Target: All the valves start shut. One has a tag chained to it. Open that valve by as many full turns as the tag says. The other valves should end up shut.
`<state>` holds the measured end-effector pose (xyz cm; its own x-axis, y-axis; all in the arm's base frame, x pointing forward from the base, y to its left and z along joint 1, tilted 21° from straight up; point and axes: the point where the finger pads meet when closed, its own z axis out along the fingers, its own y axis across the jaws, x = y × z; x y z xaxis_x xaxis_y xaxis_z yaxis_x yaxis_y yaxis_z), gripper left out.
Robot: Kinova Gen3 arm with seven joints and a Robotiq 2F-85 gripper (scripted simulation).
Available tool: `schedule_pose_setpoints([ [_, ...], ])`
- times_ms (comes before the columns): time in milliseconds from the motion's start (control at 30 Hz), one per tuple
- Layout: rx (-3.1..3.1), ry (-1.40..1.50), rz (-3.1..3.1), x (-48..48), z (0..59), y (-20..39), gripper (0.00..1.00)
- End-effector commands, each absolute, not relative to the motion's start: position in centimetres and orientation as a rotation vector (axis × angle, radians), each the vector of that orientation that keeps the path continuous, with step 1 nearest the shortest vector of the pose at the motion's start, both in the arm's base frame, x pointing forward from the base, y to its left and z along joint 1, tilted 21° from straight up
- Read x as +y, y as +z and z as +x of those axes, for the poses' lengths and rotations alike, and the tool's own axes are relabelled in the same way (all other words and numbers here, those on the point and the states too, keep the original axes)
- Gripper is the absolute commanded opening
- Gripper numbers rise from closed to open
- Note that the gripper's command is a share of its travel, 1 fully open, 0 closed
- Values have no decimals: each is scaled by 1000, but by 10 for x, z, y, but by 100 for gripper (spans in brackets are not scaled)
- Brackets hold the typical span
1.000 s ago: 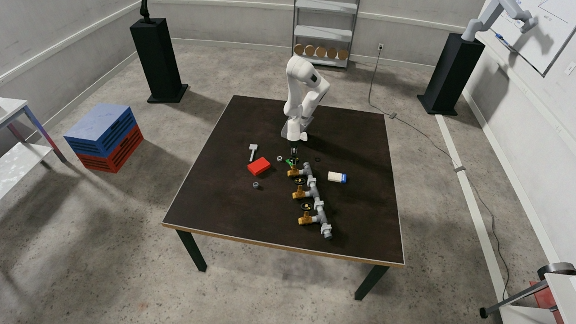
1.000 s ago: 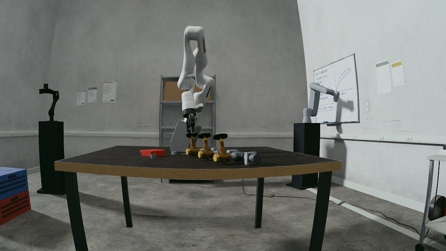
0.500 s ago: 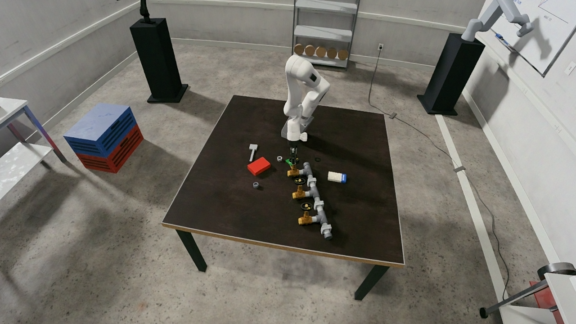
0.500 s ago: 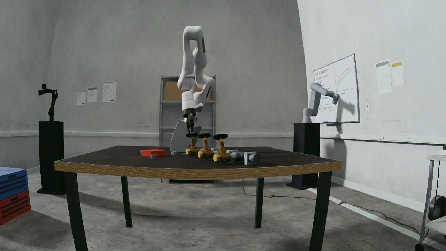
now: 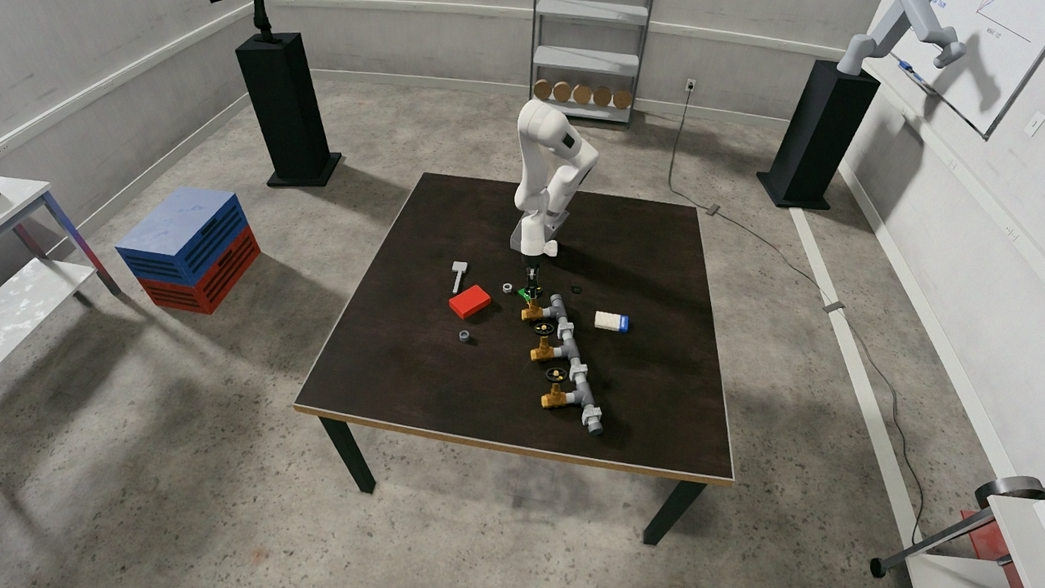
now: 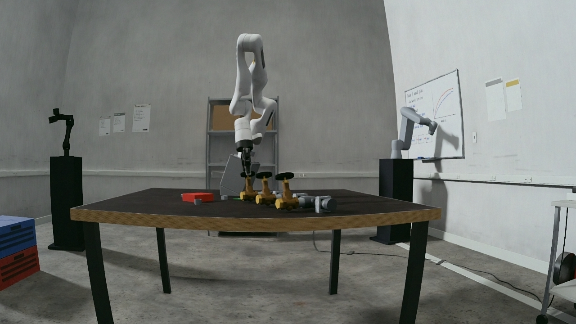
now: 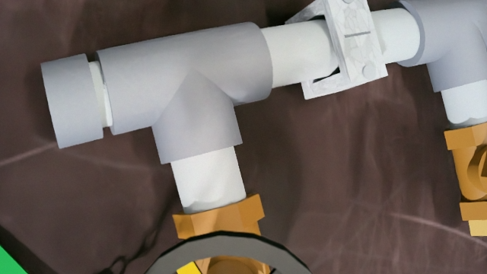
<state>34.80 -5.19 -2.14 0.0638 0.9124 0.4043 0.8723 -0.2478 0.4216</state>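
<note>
A grey pipe [image 5: 574, 354] lies on the dark table with three brass valves, each with a black handwheel. The far valve [image 5: 531, 312] has a green tag [image 5: 524, 294] beside it; a corner of the tag shows in the wrist view [image 7: 9, 262]. My gripper [image 5: 533, 287] points straight down over this valve's handwheel [image 7: 227, 251], also in the side view [image 6: 246, 172]. The fingers stand partly closed on either side of the wheel; I cannot see them touch its rim. The middle handwheel [image 5: 542, 328] and the near handwheel [image 5: 555, 374] stand free.
A red block [image 5: 469, 300], a grey hammer-like piece [image 5: 458, 275] and two small grey rings [image 5: 506, 287] [image 5: 464, 336] lie left of the pipe. A white and blue box [image 5: 611, 321] and a black ring [image 5: 576, 292] lie right of it.
</note>
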Motion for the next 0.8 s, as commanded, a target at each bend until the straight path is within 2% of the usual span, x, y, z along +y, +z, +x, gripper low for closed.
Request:
schedule_pose_setpoints([
  [0,1884,939,2241,-52,348,-21,68],
  [767,1897,937,2226,-52,348,-21,68],
])
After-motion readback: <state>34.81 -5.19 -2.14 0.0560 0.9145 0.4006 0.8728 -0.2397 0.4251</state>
